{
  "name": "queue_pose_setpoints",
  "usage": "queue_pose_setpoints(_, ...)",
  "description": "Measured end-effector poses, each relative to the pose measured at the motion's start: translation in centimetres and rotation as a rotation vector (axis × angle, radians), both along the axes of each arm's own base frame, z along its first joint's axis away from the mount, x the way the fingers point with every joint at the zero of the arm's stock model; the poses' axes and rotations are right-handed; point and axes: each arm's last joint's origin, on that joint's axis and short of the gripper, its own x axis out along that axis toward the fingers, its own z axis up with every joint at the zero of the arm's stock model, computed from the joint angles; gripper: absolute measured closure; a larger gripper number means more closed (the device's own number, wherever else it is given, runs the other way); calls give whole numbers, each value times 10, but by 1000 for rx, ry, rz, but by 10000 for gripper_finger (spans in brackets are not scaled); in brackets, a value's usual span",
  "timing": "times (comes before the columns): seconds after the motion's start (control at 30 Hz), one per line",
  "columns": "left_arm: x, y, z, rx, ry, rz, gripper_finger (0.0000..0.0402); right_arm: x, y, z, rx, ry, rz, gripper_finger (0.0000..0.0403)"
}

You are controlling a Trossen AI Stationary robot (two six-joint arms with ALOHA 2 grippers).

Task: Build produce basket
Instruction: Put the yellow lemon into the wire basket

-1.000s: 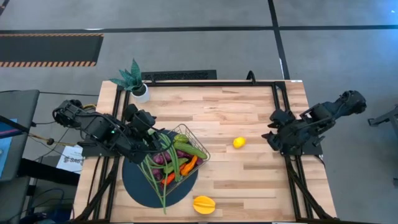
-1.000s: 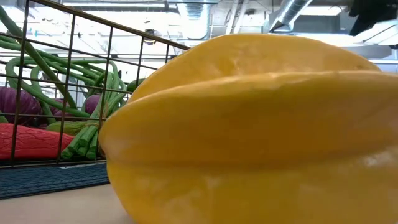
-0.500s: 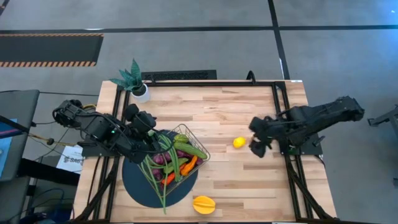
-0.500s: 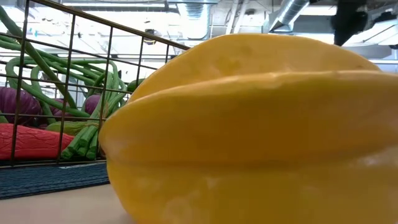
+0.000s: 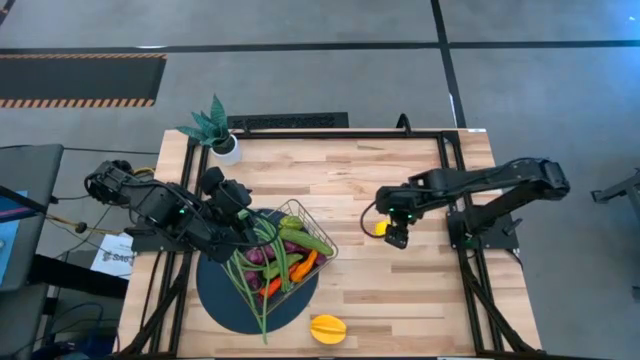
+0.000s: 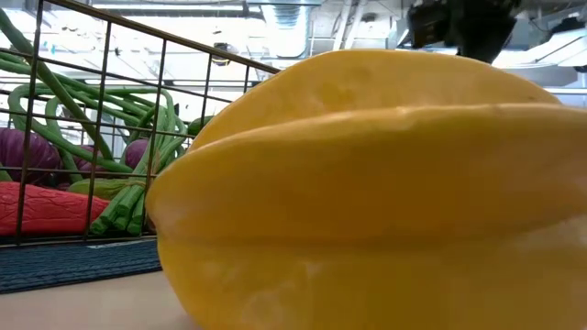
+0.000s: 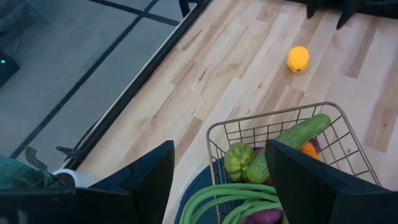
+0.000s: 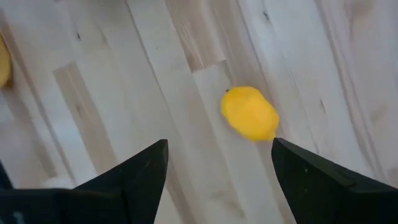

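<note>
Sitting nearest the table's front edge, the yellow-orange fruit (image 5: 328,328) lies apart from the basket (image 5: 322,235), beyond which the lemon (image 5: 381,229) rests under the spread right gripper (image 5: 394,236), left gripper (image 5: 243,232) spread at the basket.

Light wooden table (image 5: 350,170), dark round mat (image 5: 222,296), lemon (image 5: 380,229), yellow-orange fruit (image 5: 328,328), potted plant (image 5: 215,131) at the corner
</note>
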Motion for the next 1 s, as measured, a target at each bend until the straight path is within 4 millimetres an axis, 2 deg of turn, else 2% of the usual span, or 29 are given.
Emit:
queue_pose_setpoints(0.1,0,0,0,-8,-8,11,164,6,-4,-9,-22,41,89,101)
queue_pose_setpoints(0.33,3,-1,-1,14,-19,23,164,15,-4,-30,-83,156,418,101)
queue_pose_setpoints(0.53,10,-4,-6,-4,-33,66,164,31,-10,-49,-109,181,575,101)
queue_pose_setpoints(0.8,22,-10,-16,-20,-24,108,164,44,-29,-75,-83,251,625,101)
queue_pose_setpoints(1.0,26,-11,-19,-23,-21,121,164,48,-41,-83,-44,237,617,101)
